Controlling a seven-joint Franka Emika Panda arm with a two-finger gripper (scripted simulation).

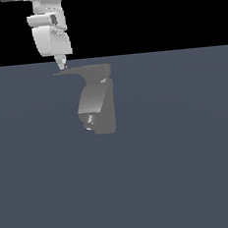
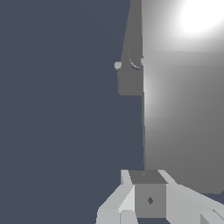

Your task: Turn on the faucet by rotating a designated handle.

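Observation:
The faucet (image 1: 107,109) is a boxy matte grey fixture standing on the floor. Its lighter curved spout (image 1: 91,101) ends in a shiny nozzle (image 1: 89,121). The handle (image 1: 75,70) is a thin flat blade that sticks out from the faucet's top toward the exterior view's left and tapers to a point. My gripper (image 1: 61,66) hangs just above the handle's pointed tip, its fingers drawn together to a point and holding nothing. In the wrist view my gripper (image 2: 146,181) sits at the edge of the broad grey handle (image 2: 183,113), with the faucet body (image 2: 130,78) beyond.
The flat blue-grey floor (image 1: 190,168) spreads all around the faucet. The white arm (image 1: 49,33) comes down from the top on the exterior view's left. A bright glare (image 2: 201,15) lies on the handle in the wrist view.

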